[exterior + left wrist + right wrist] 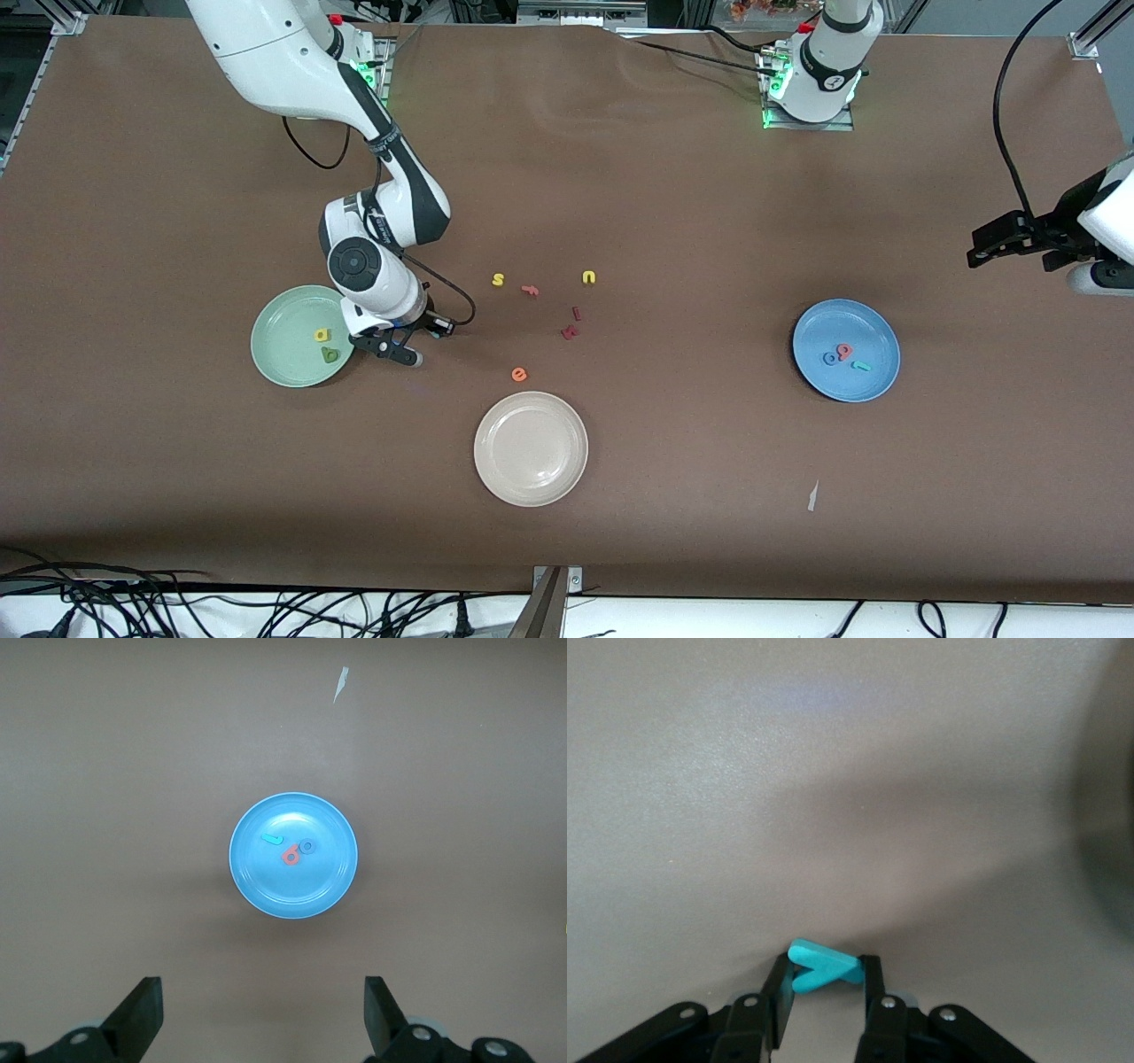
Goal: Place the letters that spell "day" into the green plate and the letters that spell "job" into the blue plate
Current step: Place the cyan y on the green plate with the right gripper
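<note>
The right tool [396, 347] was down at the table [673, 496], just beside the green plate [276, 363] on the side toward the middle of the table. In the right wrist view its fingers [871, 979] were pinched on the teal "y" [822, 965], which sat between the tips close to the table surface. Whether the letter was already lifted clear I could not tell.

The green plate already held the yellow letter [322, 335] and the dark green letter [330, 355], lying near each other. The blue plate [877, 379], toward the left arm's end of the table, carried all three of its letters: the blue "o" [830, 358], the salmon-pink letter [844, 352] and the teal "j" [861, 365], clustered together. So "job" looked finished, and the "y" was the last piece of "day".

The left tool [263, 1014] waited high over the blue plate, its fingers spread wide and empty.

To my eye the next move called for raising the "y", carrying it the short way over the green plate's rim, and letting go above a bare patch, without nudging the two letters there. The stray letters, the yellow "s" [498, 280] and orange "e" [519, 375] among them, and the cream plate [496, 478] should be left alone.
</note>
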### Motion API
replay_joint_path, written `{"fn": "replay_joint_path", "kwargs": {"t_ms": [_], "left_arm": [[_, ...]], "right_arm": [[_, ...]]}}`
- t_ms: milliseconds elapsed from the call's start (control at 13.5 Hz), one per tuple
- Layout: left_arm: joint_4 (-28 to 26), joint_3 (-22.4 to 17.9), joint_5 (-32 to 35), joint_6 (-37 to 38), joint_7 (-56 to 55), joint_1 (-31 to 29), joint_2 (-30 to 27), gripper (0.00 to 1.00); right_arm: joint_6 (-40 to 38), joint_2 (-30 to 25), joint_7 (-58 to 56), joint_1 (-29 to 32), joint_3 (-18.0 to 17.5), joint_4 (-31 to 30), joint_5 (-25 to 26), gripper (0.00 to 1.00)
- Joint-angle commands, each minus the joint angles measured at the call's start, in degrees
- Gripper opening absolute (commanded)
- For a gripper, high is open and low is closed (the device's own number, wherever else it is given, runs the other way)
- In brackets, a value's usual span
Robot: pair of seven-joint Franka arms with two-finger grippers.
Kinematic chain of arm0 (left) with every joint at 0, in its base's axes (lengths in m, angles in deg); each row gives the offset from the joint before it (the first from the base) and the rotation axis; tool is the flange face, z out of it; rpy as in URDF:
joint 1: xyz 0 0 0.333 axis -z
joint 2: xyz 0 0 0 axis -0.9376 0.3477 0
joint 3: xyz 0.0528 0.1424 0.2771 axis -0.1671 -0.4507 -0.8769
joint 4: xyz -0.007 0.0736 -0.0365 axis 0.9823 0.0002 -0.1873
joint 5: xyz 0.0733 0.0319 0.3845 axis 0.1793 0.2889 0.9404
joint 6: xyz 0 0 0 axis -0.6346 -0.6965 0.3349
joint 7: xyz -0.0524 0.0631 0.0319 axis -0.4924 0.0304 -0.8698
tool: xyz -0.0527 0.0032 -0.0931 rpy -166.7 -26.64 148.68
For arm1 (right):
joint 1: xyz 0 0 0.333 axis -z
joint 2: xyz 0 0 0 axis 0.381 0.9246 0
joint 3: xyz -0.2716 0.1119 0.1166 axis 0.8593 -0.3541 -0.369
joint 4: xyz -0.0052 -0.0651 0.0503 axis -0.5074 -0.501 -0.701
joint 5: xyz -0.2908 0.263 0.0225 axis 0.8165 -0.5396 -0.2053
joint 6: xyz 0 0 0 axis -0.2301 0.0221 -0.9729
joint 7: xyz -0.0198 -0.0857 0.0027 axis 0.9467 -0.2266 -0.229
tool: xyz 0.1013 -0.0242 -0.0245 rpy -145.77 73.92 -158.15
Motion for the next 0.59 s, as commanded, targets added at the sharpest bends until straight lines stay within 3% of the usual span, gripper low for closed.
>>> {"fn": "replay_joint_path", "kwargs": {"t_ms": [0,222,518], "left_arm": [[0.39,0.17,-1.18,-0.02,0.58,-0.54,-0.60,1.00],[0.57,0.17,-0.92,-0.28,0.58,-0.63,-0.51,1.00],[0.48,0.16,-0.91,-0.81,0.58,-0.89,-0.60,1.00]], "right_arm": [[1.22,-0.42,-0.13,-0.31,-0.01,-0.85,-0.24,0.19],[0.35,-1.38,-0.65,-0.31,0.07,-0.42,-0.15,0.19],[-10.26,-3.75,-5.99,-0.13,2.61,3.27,0.55,0.19]]}}
